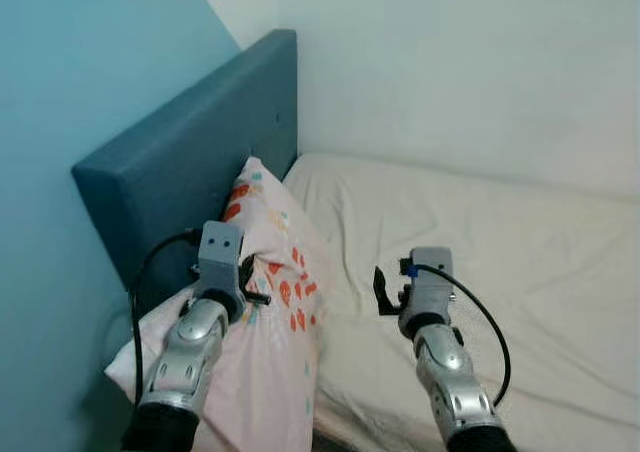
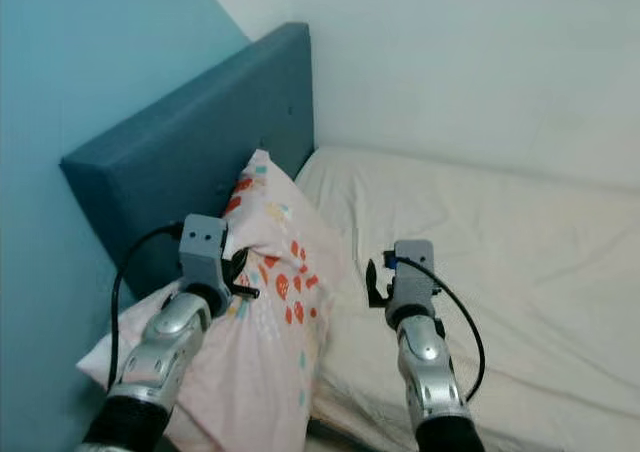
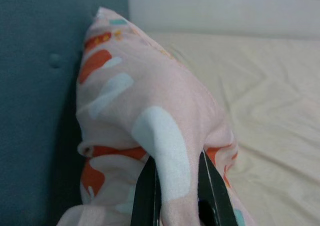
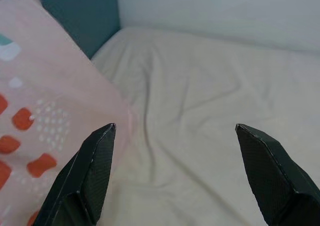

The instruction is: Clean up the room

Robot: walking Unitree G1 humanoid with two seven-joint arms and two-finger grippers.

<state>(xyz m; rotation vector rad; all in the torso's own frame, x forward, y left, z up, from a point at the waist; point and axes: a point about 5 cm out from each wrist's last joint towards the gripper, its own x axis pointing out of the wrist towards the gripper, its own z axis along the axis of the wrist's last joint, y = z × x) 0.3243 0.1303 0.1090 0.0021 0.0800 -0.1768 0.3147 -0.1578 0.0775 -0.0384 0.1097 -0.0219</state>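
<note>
While the left hand pinches the pink pillow, the right hand gapes wide, empty.

My left gripper pinches a fold of the pink patterned pillow, and that fold covers the inner faces of my fingers; the frame's edge cuts their bases off. The pillow's lower end runs out of the head views, partly behind my left arm. The teal headboard is hidden where the pillow leans on it. My right gripper shows its two tips alone, bases cropped.
</note>
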